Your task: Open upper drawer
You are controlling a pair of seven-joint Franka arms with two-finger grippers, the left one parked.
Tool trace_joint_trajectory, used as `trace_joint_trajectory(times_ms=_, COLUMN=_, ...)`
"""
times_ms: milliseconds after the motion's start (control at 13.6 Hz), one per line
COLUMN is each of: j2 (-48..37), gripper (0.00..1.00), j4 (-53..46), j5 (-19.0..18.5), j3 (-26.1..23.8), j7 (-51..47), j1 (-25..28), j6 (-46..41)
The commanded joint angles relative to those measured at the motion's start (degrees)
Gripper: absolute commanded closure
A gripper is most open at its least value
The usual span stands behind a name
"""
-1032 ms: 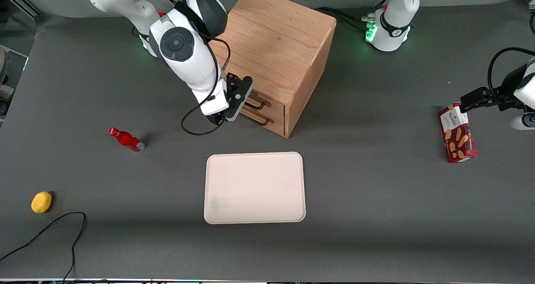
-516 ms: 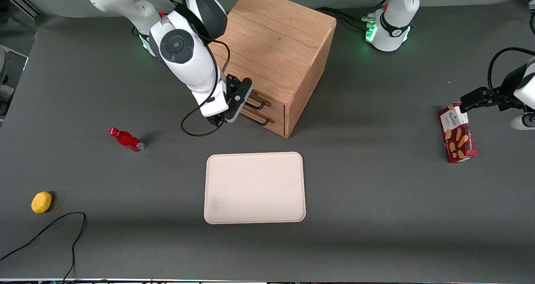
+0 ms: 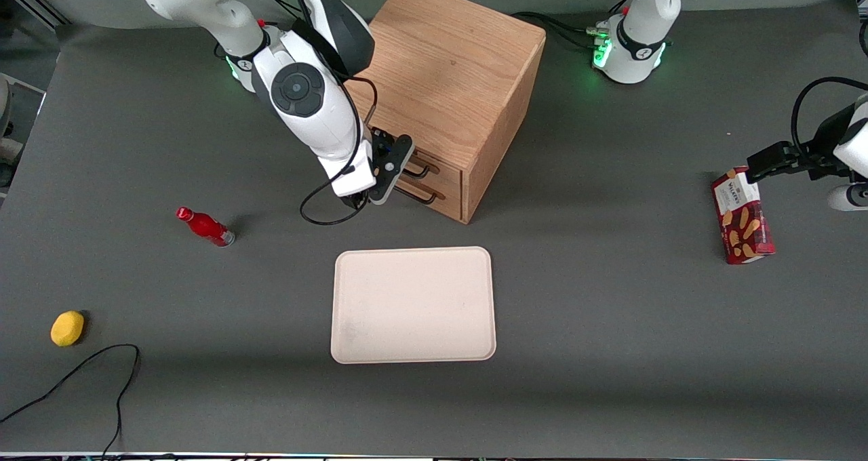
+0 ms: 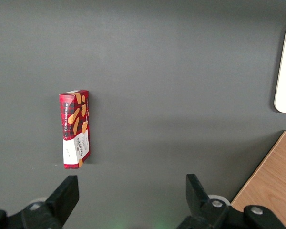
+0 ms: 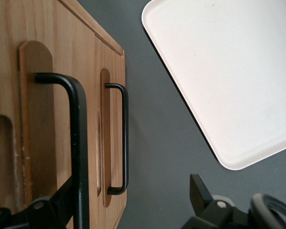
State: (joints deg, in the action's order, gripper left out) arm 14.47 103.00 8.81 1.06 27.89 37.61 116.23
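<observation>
The wooden cabinet (image 3: 447, 74) stands at the back of the table, its two drawers facing the front camera at an angle. The upper drawer (image 3: 449, 174) is shut; its black bar handle (image 3: 419, 171) sticks out above the lower drawer's handle (image 3: 424, 196). My right gripper (image 3: 401, 176) is at the drawer fronts, open. In the right wrist view the upper handle (image 5: 79, 143) runs just inside one finger (image 5: 57, 205), between the spread fingers of the gripper (image 5: 131, 202); nothing is gripped. The lower handle (image 5: 125, 138) lies farther off.
A cream tray (image 3: 412, 305) lies nearer the front camera than the cabinet. A red bottle (image 3: 205, 226), a yellow object (image 3: 67, 328) and a black cable (image 3: 81, 373) lie toward the working arm's end. A red biscuit box (image 3: 742, 215) lies toward the parked arm's end.
My right arm has barely moved, keeping the open gripper at the upper handle. The drawer has not moved.
</observation>
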Motion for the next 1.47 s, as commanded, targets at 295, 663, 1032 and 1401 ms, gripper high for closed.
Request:
trace_joint_trajectory(times_ms=295, j2=1.09, gripper=0.00, j4=1.24, j5=-0.37, j3=-0.18, j7=1.29, j1=0.01, j6=3.04)
trace_joint_trajectory(times_ms=663, j2=1.09, gripper=0.00, j4=1.15, j5=-1.50, j3=-0.18, j7=2.77, j1=-0.16, j6=3.04)
trace_joint_trajectory(times_ms=1032, j2=1.53, gripper=0.00, j4=0.10, j5=-1.86, j3=-0.01, j7=3.57, j1=-1.48, j6=3.13)
trace_joint_trajectory(times_ms=1401, j2=3.46, gripper=0.00, j4=-2.10, j5=-1.78, j3=0.08, j7=3.48, j1=-2.01, j6=3.04)
